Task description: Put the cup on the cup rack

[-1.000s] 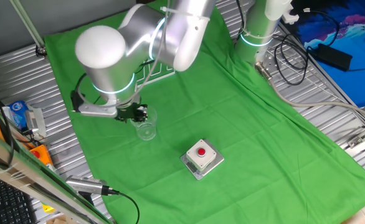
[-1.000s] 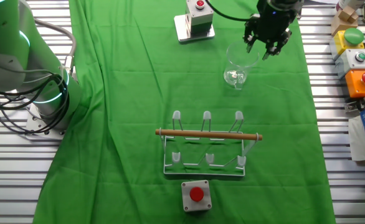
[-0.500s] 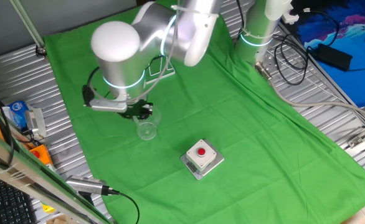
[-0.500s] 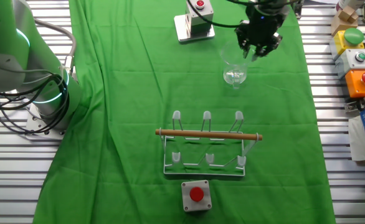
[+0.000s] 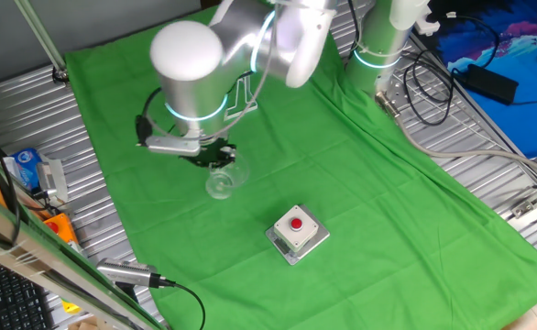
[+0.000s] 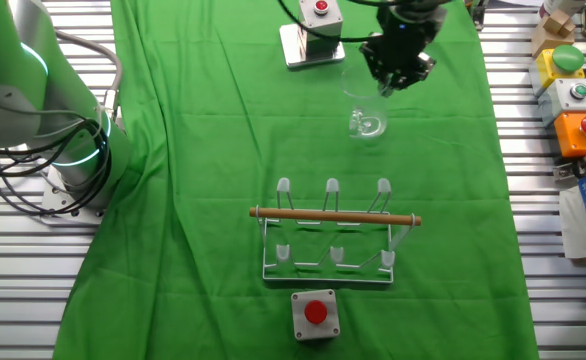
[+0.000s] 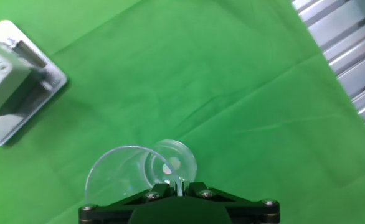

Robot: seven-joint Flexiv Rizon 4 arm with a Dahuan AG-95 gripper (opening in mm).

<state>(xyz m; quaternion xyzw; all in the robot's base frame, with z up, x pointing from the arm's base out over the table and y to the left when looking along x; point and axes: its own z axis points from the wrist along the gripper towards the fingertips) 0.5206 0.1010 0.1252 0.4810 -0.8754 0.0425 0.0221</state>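
the cup (image 6: 365,112) is clear and colourless. the cup rack (image 6: 330,232) has see-through loops and a light wooden rod with reddish ends. a plain green cloth (image 5: 360,174) covers the desk. the grey box (image 5: 297,234) carries a red button.

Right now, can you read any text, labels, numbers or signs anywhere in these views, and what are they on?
No text reads clearly in any view.
Blue and white packet beside the cloth: has printing, too blurred to read.
Grey boxes with red buttons: no visible lettering.
Cup, cup rack: no markings.
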